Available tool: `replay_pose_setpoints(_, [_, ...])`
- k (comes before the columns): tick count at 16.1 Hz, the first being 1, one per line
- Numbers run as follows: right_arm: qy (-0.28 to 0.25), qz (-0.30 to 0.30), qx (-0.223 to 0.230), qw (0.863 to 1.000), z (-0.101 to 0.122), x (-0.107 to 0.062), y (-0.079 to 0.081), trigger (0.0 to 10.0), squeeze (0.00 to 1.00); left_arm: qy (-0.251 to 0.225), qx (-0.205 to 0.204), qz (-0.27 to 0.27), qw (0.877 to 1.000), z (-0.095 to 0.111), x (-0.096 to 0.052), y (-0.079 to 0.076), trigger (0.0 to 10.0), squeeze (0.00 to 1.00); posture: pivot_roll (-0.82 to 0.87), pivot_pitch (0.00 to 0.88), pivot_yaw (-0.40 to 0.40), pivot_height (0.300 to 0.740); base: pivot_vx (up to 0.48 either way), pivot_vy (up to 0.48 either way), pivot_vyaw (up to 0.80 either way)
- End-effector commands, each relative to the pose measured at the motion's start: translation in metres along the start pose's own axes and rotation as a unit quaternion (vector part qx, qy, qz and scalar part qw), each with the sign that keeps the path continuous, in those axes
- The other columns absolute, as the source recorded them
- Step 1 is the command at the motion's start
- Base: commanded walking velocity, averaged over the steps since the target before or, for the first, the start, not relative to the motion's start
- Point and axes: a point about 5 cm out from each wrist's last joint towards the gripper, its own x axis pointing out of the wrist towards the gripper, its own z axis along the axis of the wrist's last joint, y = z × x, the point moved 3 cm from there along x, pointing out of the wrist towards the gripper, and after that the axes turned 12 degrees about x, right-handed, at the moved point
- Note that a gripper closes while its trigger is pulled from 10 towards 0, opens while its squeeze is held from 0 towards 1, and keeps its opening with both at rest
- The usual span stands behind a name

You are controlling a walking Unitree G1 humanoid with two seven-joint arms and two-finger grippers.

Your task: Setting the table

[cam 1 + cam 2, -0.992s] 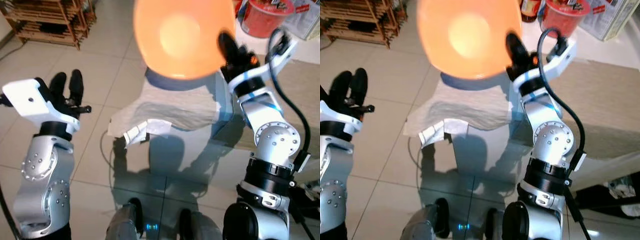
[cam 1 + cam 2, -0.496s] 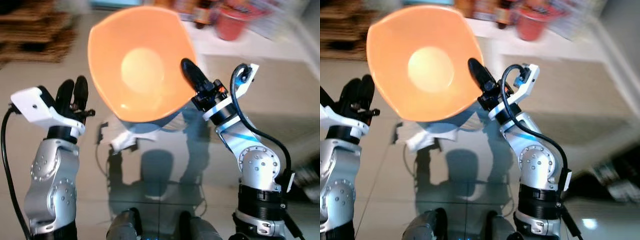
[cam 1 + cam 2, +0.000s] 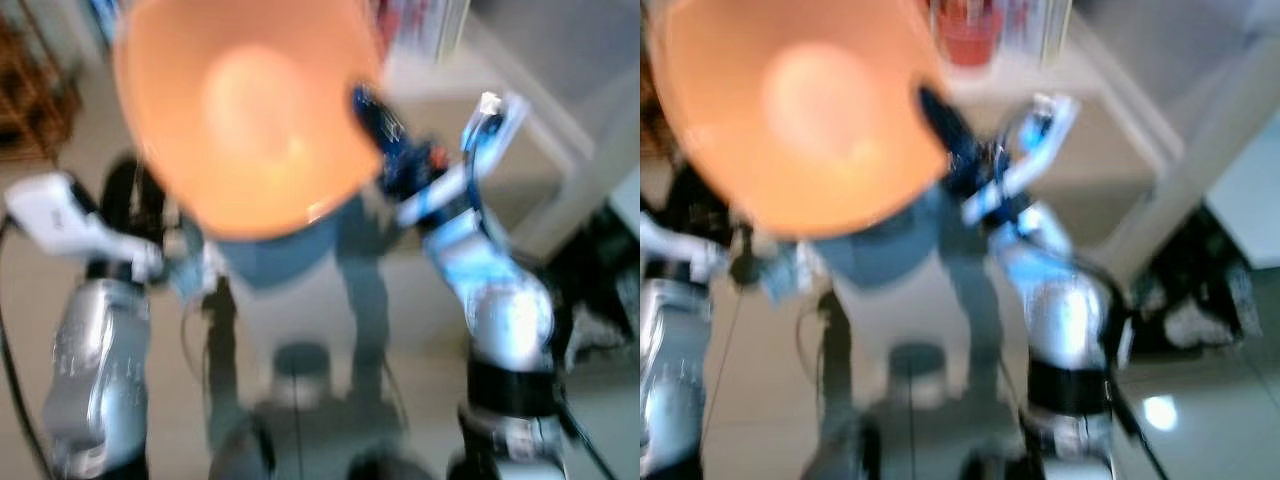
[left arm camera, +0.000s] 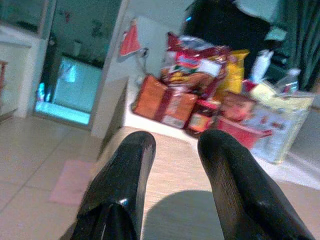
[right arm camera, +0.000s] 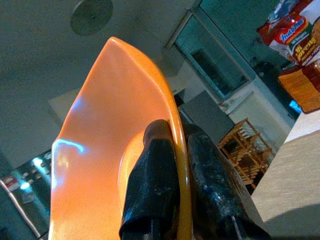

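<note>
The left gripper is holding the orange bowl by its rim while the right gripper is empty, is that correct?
Not quite: the sides are swapped. In the right wrist view the right gripper pinches the orange bowl by its rim; in the left wrist view the left gripper is open and empty.

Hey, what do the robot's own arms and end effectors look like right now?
Both arms are silver metal with rounded joint housings. The right arm carries blue bands, a white wrist bracket and a black cable looping from it. The left arm ends in a white wrist block. Each end effector has two long, glossy black fingers: left end effector, right end effector.
</note>
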Motion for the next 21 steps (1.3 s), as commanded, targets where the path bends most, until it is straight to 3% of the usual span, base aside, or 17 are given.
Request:
replay_pose_setpoints(1, [-0.025,0.014,-0.007,1.000,0.010,0.002,0.003,10.0,0.00,-0.010,-0.001,-0.011,1.000,0.004,0.001,-0.004,10.0,0.00,-0.06,0.067,0.004,0.740,0.000,-0.469,0.00])
replay_pose_setpoints(6, [-0.019,-0.004,-0.020,1.000,0.006,0.000,-0.004,10.0,0.00,0.011,0.004,-0.026,1.000,-0.008,-0.005,-0.008,10.0,0.00,-0.06,0.071,0.012,0.740,0.000,-0.469,0.00])
replay_pose_setpoints(11, [0.003,-0.059,-0.056,0.997,-0.001,-0.014,-0.025,10.0,0.00,0.077,0.004,-0.026,0.997,-0.043,-0.029,-0.004,10.0,0.00,-0.07,0.086,0.015,0.740,0.000,-0.470,0.00])
replay_pose_setpoints(15, [-0.015,-0.123,-0.073,0.990,0.006,-0.030,-0.047,10.0,0.00,0.123,0.004,-0.006,0.992,-0.070,-0.048,0.009,10.0,0.00,-0.07,0.096,0.023,0.740,0.000,-0.470,0.00])
replay_pose_setpoints(21, [0.006,-0.241,-0.106,0.965,-0.005,-0.068,-0.091,10.0,0.00,0.147,0.005,-0.015,0.989,-0.087,-0.056,0.004,10.0,0.00,-0.07,0.105,0.032,0.740,0.000,-0.469,0.00])
